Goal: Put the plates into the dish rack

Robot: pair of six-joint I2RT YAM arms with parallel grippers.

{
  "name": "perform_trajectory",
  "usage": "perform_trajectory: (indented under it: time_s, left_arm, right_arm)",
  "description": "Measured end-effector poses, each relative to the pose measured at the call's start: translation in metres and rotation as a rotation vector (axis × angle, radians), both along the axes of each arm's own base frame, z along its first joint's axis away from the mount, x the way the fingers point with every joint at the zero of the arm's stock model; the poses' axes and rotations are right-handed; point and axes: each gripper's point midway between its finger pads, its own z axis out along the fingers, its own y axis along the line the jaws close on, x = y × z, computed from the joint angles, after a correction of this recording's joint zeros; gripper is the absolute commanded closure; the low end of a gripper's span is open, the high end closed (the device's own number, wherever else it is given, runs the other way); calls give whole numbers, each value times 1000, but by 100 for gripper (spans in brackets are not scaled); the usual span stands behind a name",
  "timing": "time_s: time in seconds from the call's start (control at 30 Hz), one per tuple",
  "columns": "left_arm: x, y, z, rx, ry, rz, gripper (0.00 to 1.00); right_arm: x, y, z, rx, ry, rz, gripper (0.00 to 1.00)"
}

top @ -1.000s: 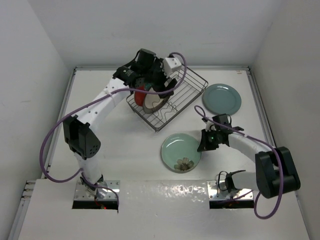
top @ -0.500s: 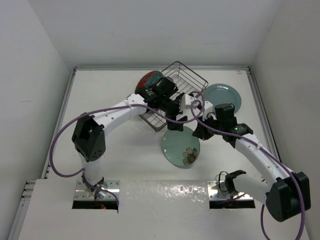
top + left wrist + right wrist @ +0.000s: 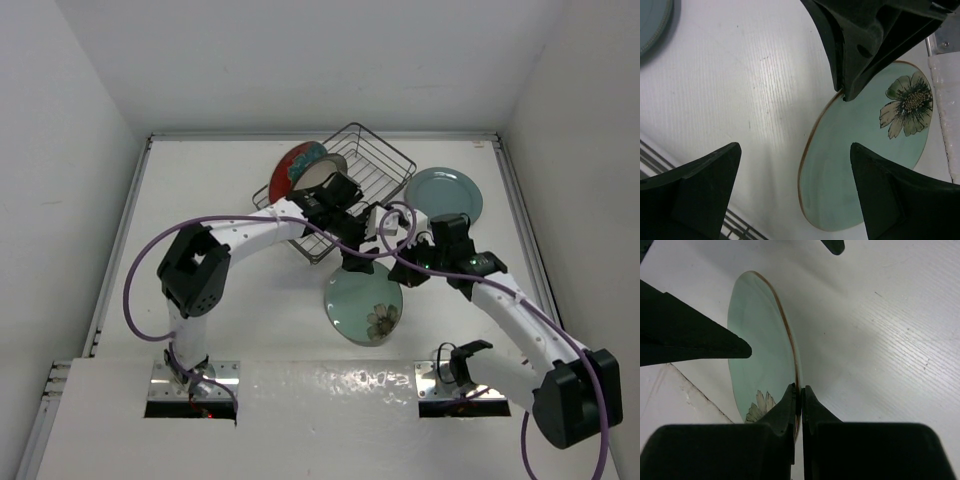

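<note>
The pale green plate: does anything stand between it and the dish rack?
Yes. The left gripper, open, hangs over the far edge of the pale green plate, and its arm lies across the near side of the dish rack. The right gripper holds the rim.

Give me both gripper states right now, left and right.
Left gripper: open, holding nothing.
Right gripper: shut on the rim of the green flower plate.
</note>
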Motion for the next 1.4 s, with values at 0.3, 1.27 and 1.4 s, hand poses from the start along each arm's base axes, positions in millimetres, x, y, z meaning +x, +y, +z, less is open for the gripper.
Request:
perform_trajectory:
  time_s: [0.3, 1.27, 1.4]
  left_arm:
    - [-11, -6, 8, -73, 71, -45, 12]
    - [-20, 11, -14, 19, 156, -1, 100]
    - [-28, 13, -15, 28, 196, -16, 100]
  right_arm:
    - [-6, 1, 6, 21, -29, 1, 100]
    - [3, 0, 28, 45, -161, -9, 100]
    - [-1, -1, 28, 44, -155, -5, 100]
